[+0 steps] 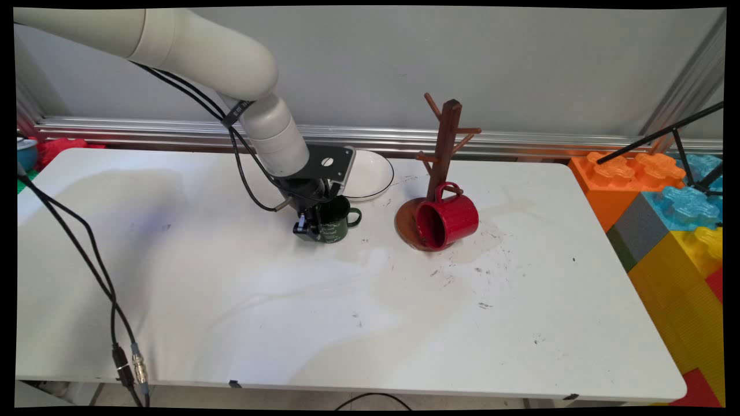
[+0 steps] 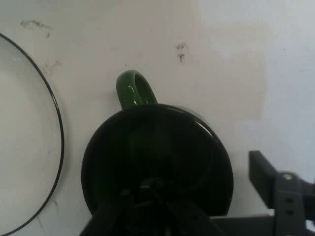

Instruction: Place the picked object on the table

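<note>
Your tool is right down on the green mug, one finger looks to be inside the mug and the other sits outside its wall, so the jaws straddle the rim. Honestly can't tell if they're actually pinching it or just parked around it. The mug stands upright on the tabletop, handle sticking out away from the arm.

Counting stuff for you: two mugs total, the green one and one red mug. The red one is tipped on its side, mouth toward the camera, hanging by its handle from a low peg of the single wooden mug tree. One white bowl with a thin dark rim sits just behind the green mug, near the back edge.

The tabletop is white, stained with pale dried patches and dark scuffs, mostly near the mug tree. Behind it runs a metal rail under a grey wall. Off to the side of the red mug you've got big foam blocks, orange, blue, yellow.
</note>
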{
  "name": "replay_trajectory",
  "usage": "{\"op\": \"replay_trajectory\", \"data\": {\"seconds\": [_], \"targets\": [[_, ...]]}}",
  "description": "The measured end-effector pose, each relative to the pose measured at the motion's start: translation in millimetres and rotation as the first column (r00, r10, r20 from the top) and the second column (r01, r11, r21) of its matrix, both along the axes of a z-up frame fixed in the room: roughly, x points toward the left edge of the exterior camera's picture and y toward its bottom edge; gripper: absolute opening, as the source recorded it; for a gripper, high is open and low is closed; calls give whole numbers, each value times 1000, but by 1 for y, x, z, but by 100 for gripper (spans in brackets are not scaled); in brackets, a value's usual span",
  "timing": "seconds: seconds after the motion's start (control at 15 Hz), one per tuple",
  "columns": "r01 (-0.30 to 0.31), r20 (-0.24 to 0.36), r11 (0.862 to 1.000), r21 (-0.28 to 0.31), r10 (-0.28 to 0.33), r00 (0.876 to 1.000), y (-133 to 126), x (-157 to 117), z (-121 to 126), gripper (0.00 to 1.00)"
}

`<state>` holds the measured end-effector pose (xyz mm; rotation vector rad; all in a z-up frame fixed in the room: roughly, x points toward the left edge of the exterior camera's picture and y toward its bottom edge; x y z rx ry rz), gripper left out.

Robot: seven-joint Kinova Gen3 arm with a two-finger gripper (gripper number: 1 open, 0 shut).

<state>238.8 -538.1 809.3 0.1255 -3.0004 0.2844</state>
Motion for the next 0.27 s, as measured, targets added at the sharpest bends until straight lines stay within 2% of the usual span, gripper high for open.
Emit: {"op": "replay_trajectory", "data": {"seconds": [0.27], "targets": [[-3, -36, 1000, -16, 3, 999, -1, 1, 6, 100]]}}
